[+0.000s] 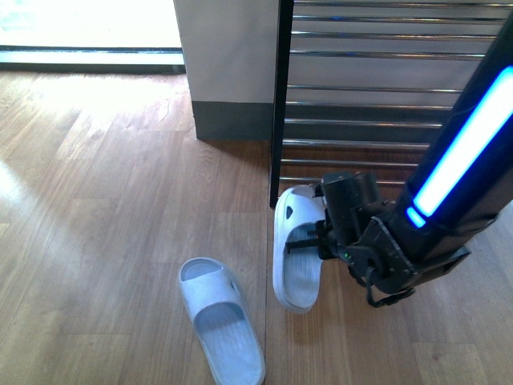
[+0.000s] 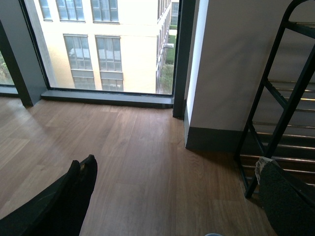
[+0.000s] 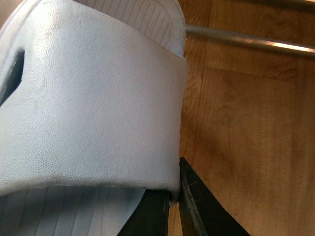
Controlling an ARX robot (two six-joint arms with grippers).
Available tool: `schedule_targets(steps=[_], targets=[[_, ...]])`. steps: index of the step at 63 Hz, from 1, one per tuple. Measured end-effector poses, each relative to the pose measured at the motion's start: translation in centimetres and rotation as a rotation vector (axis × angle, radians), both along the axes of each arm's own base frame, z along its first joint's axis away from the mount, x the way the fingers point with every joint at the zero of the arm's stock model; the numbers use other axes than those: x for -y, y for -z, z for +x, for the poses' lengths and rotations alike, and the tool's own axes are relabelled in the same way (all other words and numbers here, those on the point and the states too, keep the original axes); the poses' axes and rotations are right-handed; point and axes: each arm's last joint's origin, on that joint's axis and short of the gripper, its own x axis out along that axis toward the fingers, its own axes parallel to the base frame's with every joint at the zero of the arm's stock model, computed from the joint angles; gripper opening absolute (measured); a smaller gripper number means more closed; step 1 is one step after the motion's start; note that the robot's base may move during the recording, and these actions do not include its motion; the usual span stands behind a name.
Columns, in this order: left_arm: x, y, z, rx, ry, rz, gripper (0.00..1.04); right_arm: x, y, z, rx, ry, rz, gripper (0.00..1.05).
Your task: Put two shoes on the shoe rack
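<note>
Nearest, one pale slide sandal [image 1: 220, 333] lies flat on the wooden floor [image 1: 96, 241], untouched and well apart from either arm; it looks like the second shoe to move. Just beyond it and to the right, the other sandal [image 1: 292, 273] lies with its far end beside the foot of the shoe rack [image 1: 385, 88], and the right claw [image 1: 317, 241] is on it. In the right wrist view this claw [image 3: 172, 189] is closed on the sandal's strap [image 3: 88, 113] at its edge, with one finger [image 3: 152, 216] tucked under the band and the other outside. That is probably because the band is the only raised part a narrow pinch can catch. Whether the sole has left the floor cannot be told. The left claw [image 2: 174, 167] hangs open and empty with its fingers wide apart, and it seems parked out of the way, facing the window and the wall corner. Farther off, the rack's chrome bars stand against a pale wall [image 1: 228, 48], all the visible ones bare, so the pinched sandal likely goes up onto a low tier. Farthest left is a bright window [image 2: 103, 44].
</note>
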Motion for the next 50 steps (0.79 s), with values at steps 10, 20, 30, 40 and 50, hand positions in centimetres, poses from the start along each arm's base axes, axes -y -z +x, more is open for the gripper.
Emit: schedule_targets(steps=[10,20,30,40,50], targets=[[0.0,0.0,0.0,0.0,0.0,0.0,0.95,2.7,-8.0,-3.4,0.105,-0.021,0.101,0.02],[0.0,0.0,0.0,0.0,0.0,0.0,0.95,4.8,-13.6,-8.0,0.131,-0.056,0.154,0.02],[0.0,0.0,0.0,0.0,0.0,0.0,0.95,6.9,-20.3,-14.1,0.186,-0.081,0.207,0.02],[0.0,0.0,0.0,0.0,0.0,0.0,0.95,8.2,-23.6,-17.9,0.238,-0.077,0.257,0.02],[0.0,0.0,0.0,0.0,0.0,0.0,0.95,8.8,-25.3,-19.8,0.315,-0.088,0.297,0.02]])
